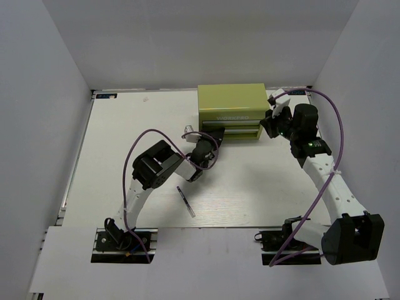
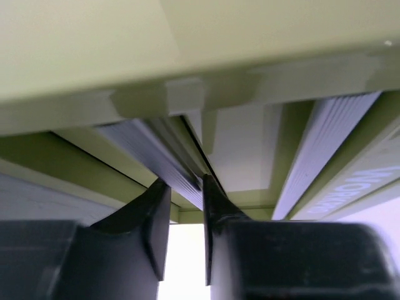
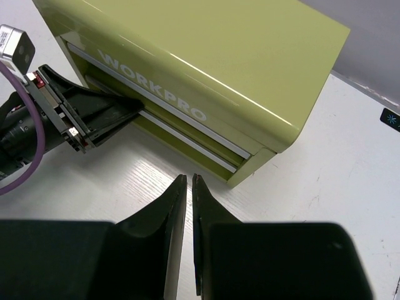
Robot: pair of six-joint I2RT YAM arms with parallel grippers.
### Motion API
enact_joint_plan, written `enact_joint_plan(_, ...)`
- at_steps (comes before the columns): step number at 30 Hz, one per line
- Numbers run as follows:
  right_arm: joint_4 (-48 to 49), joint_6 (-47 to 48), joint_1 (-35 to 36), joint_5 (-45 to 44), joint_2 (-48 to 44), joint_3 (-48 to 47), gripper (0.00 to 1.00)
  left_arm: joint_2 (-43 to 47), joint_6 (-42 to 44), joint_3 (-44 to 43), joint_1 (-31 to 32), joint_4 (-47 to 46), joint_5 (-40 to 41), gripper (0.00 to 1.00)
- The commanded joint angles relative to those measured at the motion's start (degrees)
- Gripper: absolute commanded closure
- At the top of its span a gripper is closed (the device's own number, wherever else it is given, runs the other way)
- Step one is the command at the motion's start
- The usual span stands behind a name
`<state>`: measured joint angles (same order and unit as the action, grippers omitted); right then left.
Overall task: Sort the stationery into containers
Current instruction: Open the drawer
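The olive-green tool chest stands at the back middle of the table, its front drawers facing the arms. My left gripper is at the chest's lower left front. In the left wrist view the left gripper has its jaws closed around a silver drawer handle that fills the gap between them. My right gripper hovers by the chest's right front corner. Seen from the right wrist, the right gripper has only a thin slit between its jaws and holds nothing. A thin dark pen lies on the table in front of the left arm.
White walls enclose the table on the left, back and right. Purple cables loop over both arms. The left gripper shows in the right wrist view against the chest front. A blue sticker sits at the table's far edge.
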<state>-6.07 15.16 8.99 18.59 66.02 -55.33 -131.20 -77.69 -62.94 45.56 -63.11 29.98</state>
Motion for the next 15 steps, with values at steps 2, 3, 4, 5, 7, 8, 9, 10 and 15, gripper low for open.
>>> enact_joint_plan(2,0.88,-0.22,-0.38,1.19,-1.77,0.13,0.86,-1.78,-0.8,-1.31,-1.18,-0.35,4.48,0.73)
enact_joint_plan(3,0.97,-0.13,-0.38,1.19,-1.77,0.14,0.86,-1.78,-1.32,-0.79,-1.18,-0.95,4.48,0.75)
enact_joint_plan(4,0.97,-0.04,-0.29,1.27,-1.86,0.14,0.86,-1.78,-1.32,-0.09,-1.18,-1.48,4.48,0.77)
enact_joint_plan(5,0.88,-0.04,-0.38,1.19,-1.86,0.14,0.86,-1.78,-1.32,-0.08,-1.18,-1.49,4.48,0.79)
enact_joint_plan(7,0.88,0.05,-0.47,1.45,-1.95,0.22,0.86,-1.26,-1.32,2.02,-1.18,-2.8,4.48,0.82)
enact_joint_plan(8,0.71,0.31,-0.47,1.54,-1.86,0.14,0.86,-1.25,-1.32,2.64,-1.18,-3.68,3.95,0.83)
enact_joint_plan(9,0.7,0.57,-0.38,1.62,-1.86,0.14,0.86,-0.73,-1.32,3.95,-1.18,-3.68,3.95,0.83)
enact_joint_plan(10,0.53,0.75,-0.29,1.89,-1.77,0.05,0.83,-0.73,-1.32,4.57,-1.18,-4.38,3.95,0.83)
enact_joint_plan(15,-2.63,2.16,-0.29,2.24,1.47,-3.46,0.7,1.12,-1.32,9.4,-0.03,-6.49,2.2,0.83)
